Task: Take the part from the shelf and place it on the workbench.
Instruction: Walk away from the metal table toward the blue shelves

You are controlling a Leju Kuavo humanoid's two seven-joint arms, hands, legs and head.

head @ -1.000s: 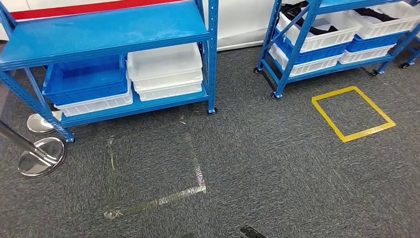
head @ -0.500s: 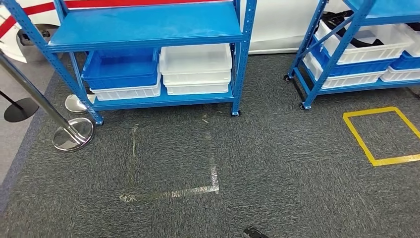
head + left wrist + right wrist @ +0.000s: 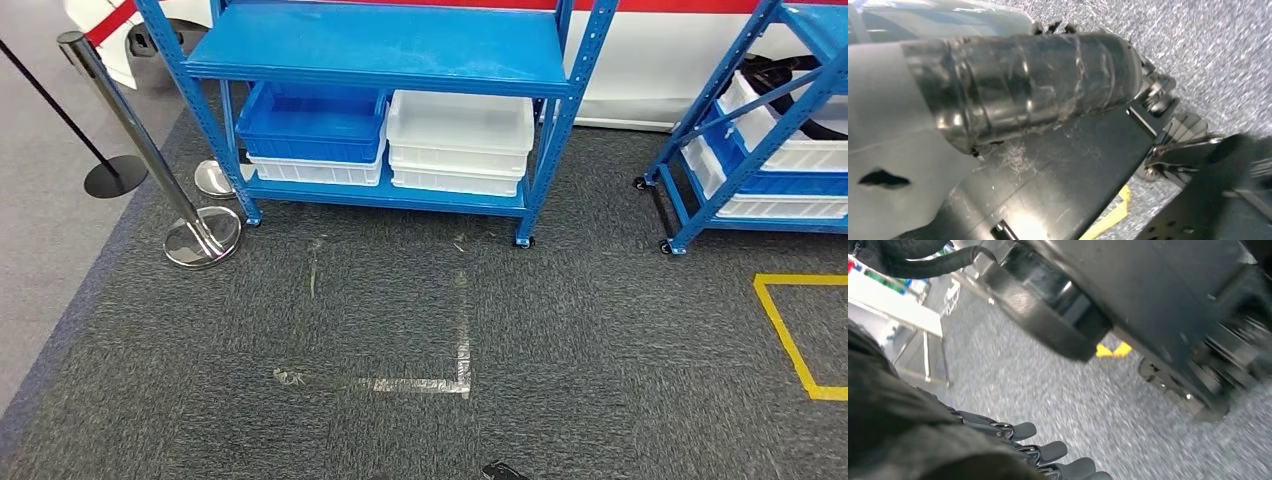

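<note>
A blue shelf rack stands ahead with a blue bin and stacked white bins on its lower level; its upper level is bare. A second blue rack at the right carries white bins, one holding black items. In the right wrist view my right hand hangs over the carpet, its grey fingers straight and apart with nothing in them. My left hand is a dark blur in the left wrist view, so I cannot make out how its fingers lie.
A chrome stanchion post with a round base stands left of the rack, and a black base lies further left. Worn silver tape and a yellow tape square mark the grey carpet.
The camera has swung to the left: both racks and the floor marks slid rightward in the picture, and the stanchions came fully into view. Nothing on the shelves moved.
</note>
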